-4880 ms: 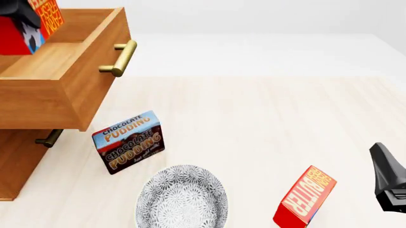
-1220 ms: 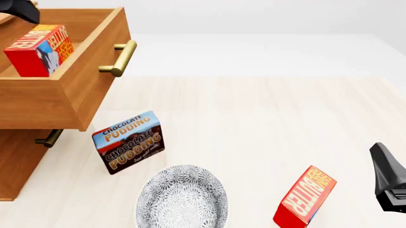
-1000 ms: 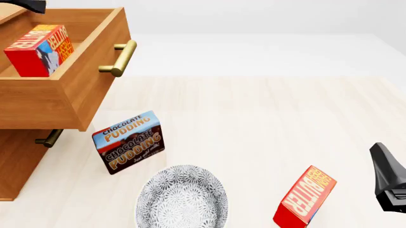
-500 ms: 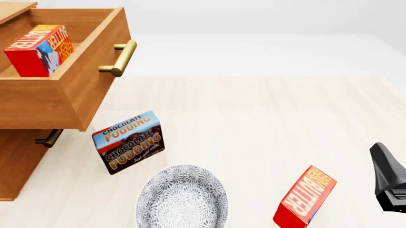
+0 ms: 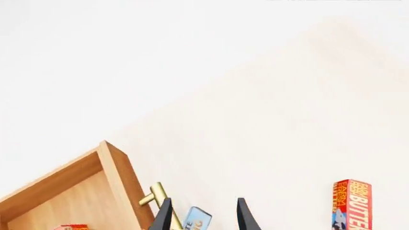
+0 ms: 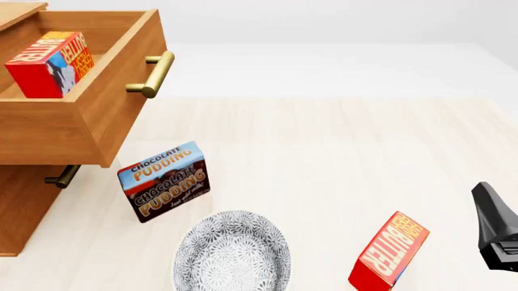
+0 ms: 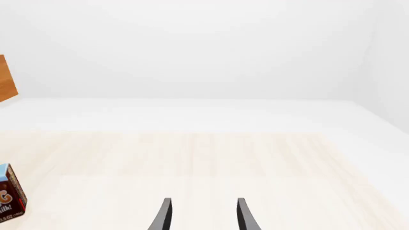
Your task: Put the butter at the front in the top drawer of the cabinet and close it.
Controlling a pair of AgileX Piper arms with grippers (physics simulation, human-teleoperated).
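One butter (image 6: 48, 63) carton lies inside the open top drawer (image 6: 97, 115) of the cabinet (image 6: 20, 206), with nothing holding it. The drawer is pulled far out, its brass handle (image 6: 154, 74) facing right. A second, identical butter carton (image 6: 389, 251) stands tilted on the table near the front right. My left gripper (image 5: 203, 218) is out of the front view. In the left wrist view it is open and empty, high above the drawer corner (image 5: 112, 158). At the right edge my right gripper (image 6: 489, 212) is open and empty, its fingers (image 7: 166, 213) apart, just right of the second carton.
A "Chocolate Pudding" box (image 6: 164, 180) stands on the table just right of the cabinet, below the open drawer. A patterned grey bowl (image 6: 232, 251) sits at the front centre. The lower drawer's handle (image 6: 60, 177) shows under the open drawer.
The left gripper let go of the butter in the top drawer, then rose out of the front view's top left corner. The right arm and the table objects have not moved.
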